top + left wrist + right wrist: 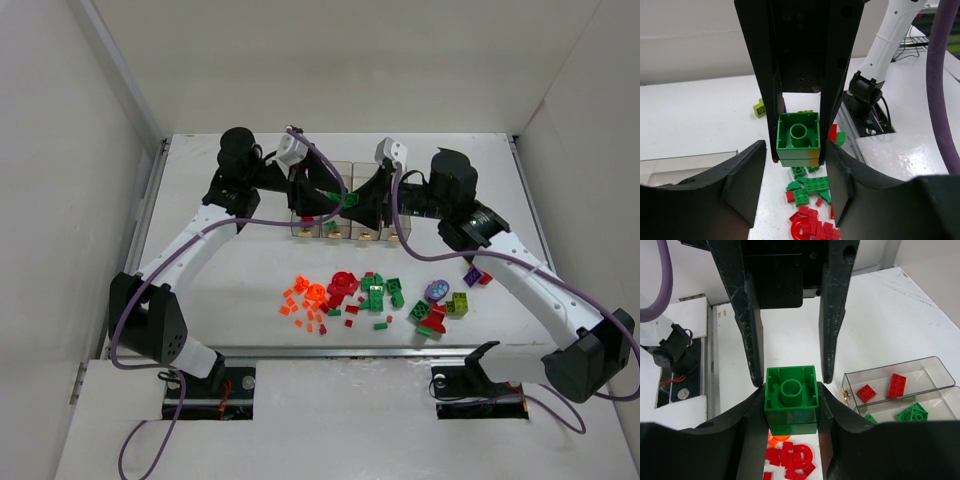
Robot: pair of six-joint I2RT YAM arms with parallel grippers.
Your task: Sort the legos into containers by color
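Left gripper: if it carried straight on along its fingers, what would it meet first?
Probably the right gripper, beyond the green brick between its fingers; depth is unclear.

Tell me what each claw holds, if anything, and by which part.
Left gripper: nothing yet, open around a green brick. Right gripper: that green brick, by its sides.

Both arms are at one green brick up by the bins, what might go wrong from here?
One: the left end effector and right end effector crowd together over the bins, so they may bump. Two: the bin with red bricks adjoins the one with green bricks, so the right arm's green brick could drop into the wrong one.
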